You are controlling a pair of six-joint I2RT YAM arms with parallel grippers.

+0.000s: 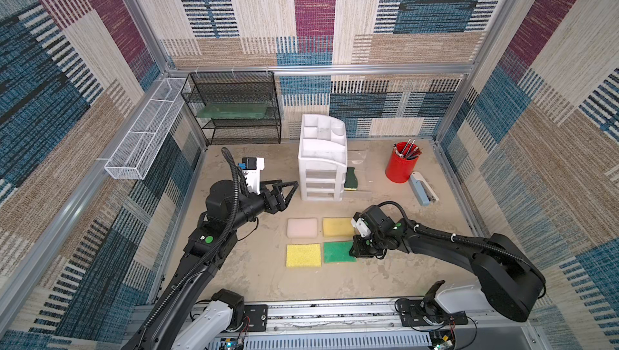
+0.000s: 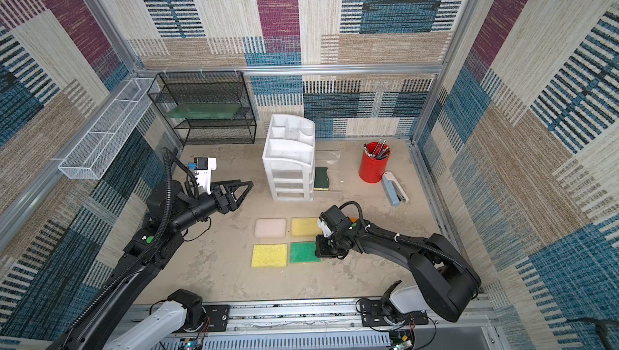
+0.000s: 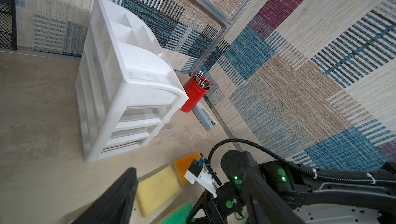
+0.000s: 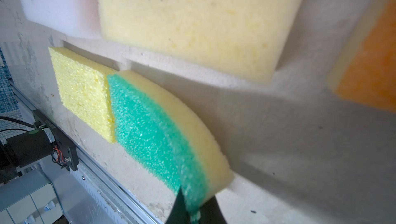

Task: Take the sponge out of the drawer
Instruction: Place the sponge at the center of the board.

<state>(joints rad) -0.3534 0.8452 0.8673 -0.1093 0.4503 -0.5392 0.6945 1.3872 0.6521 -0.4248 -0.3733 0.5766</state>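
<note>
The white drawer tower stands mid-table with a clear drawer out at its right side. A green-topped, yellow-backed sponge lies low in front of it, its far end next to a bright yellow sponge. My right gripper is shut on this sponge's right edge, pinching the foam thin. My left gripper hovers open and holds nothing, left of the tower's base.
A pale pink sponge and a yellow sponge lie behind the held one; an orange sponge is under the right arm. A dark green sponge leans by the tower. Red pencil cup, stapler, black mesh shelf.
</note>
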